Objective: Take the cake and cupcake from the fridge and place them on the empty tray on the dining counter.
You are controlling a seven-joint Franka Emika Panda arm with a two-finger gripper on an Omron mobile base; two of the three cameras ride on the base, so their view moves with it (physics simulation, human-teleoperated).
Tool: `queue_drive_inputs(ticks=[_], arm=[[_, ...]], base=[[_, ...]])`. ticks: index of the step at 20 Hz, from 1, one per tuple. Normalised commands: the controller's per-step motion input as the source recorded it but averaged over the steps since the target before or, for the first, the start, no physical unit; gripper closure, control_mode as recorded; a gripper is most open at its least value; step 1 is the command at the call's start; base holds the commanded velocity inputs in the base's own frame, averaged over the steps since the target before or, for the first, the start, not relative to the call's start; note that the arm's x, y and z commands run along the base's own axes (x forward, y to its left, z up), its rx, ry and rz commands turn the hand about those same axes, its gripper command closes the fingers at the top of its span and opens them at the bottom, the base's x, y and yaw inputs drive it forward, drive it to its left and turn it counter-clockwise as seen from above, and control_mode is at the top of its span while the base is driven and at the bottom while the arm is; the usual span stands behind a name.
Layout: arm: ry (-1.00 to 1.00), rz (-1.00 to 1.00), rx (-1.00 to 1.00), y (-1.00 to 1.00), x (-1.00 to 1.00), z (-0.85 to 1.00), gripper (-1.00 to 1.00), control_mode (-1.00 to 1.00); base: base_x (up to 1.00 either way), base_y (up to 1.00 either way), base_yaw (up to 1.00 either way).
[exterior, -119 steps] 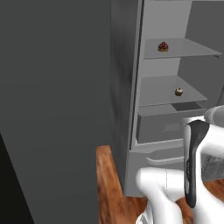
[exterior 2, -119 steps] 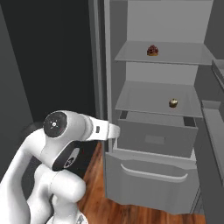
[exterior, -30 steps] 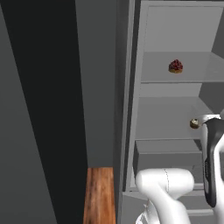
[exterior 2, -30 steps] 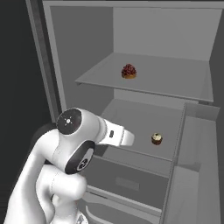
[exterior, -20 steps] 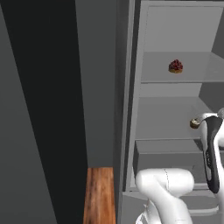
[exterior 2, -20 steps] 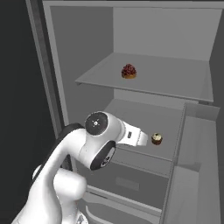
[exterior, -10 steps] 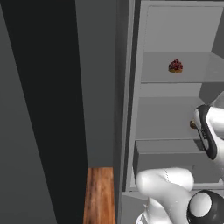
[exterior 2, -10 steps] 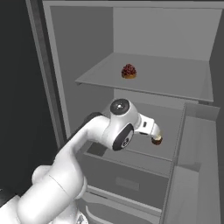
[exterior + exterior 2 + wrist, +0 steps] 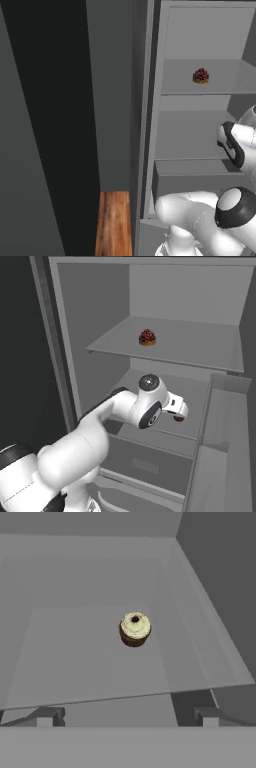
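Cupcake (image 9: 135, 629) sits a little above the centre of our hand view, cream top with a dark dot, upright on a grey shelf inside the fridge (image 9: 75, 321). Our gripper (image 9: 127, 717) has its jaws spread wide, one dark tip at the lower left and the other at the lower right of that frame, with nothing between them and the cupcake well beyond the tips.

In the right base view we see our white arm reaching from the lower left into the middle of the frame, the wrist over the middle shelf, and the cupcake (image 9: 178, 418) peeking out just past it. The cake (image 9: 147, 337) rests on the shelf above, upper centre of that frame, dark red top up. In the left base view we find the cake (image 9: 201, 76) at the upper right, and our arm crowds the right edge and lower right.
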Motion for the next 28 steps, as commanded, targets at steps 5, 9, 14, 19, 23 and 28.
queue_drive_inputs(ticks=[5, 9, 14, 19, 23, 28], arm=[[0.00, 0.00, 0.00, -0.20, 0.12, -0.26, -1.00, -1.00], [0.00, 0.00, 0.01, -0.13, 0.20, -0.10, -1.00, -1.00], [0.00, 0.00, 0.01, 0.00, 0.13, -0.02, -1.00, -1.00], [0.00, 0.00, 0.01, 0.00, 0.19, -0.05, -1.00, -1.00], [0.00, 0.00, 0.02, -0.01, 0.29, -0.18, -1.00, -1.00], [0.00, 0.00, 0.05, -0.10, 0.23, -0.12, -1.00, -1.00]], base=[[0.00, 0.00, 0.00], [0.00, 0.00, 0.00], [0.00, 0.00, 0.00], [0.00, 0.00, 0.00], [0.00, 0.00, 0.00], [0.00, 0.00, 0.00]])
